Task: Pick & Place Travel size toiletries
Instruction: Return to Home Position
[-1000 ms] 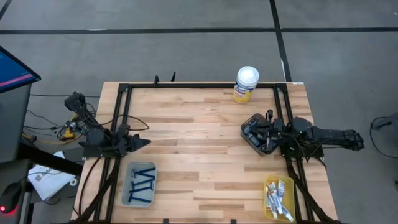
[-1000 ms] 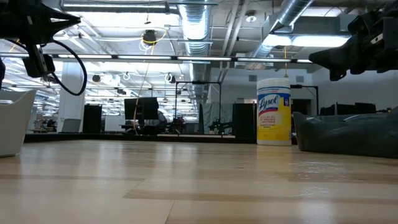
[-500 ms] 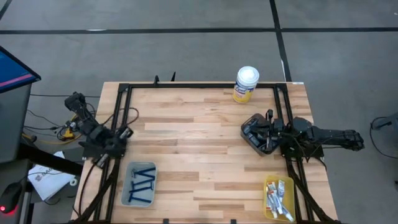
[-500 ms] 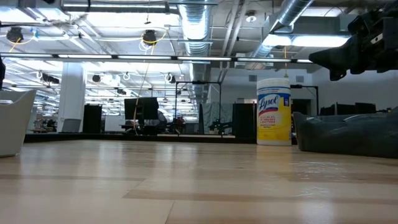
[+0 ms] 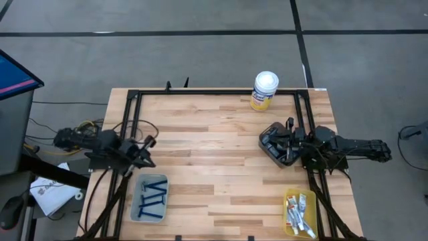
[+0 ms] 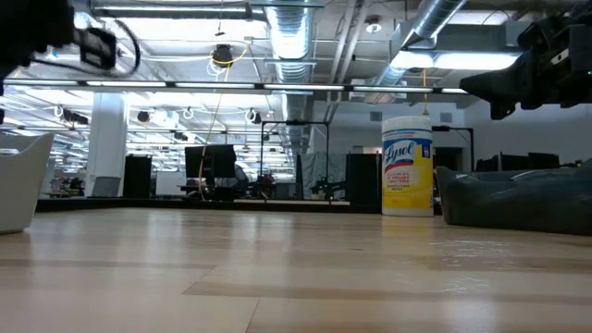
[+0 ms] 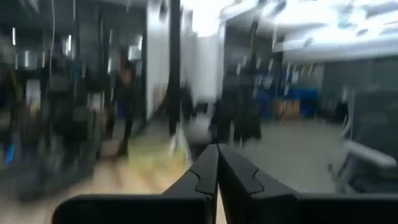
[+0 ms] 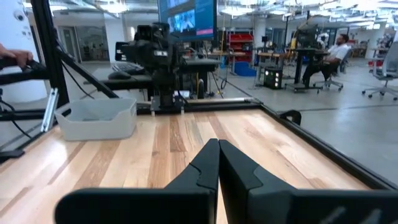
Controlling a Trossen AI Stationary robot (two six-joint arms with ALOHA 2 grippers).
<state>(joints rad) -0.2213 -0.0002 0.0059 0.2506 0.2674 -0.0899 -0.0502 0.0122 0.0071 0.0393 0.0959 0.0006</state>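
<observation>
Dark-blue razors [image 5: 152,199], pale grey tray [image 5: 150,177]

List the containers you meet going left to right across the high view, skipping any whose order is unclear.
grey tray of razors → canister → yellow tray of tubes. The dark tray is left out: it overlaps the canister and the yellow tray sideways.

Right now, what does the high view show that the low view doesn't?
Only the high view: razors in the grey tray, tubes in the yellow bin, both arms whole, left gripper near that tray, right gripper over the dark tray. Only the low view: the room behind and the canister's label. Both: canister, dark tray, grey tray, bits of arm.
</observation>
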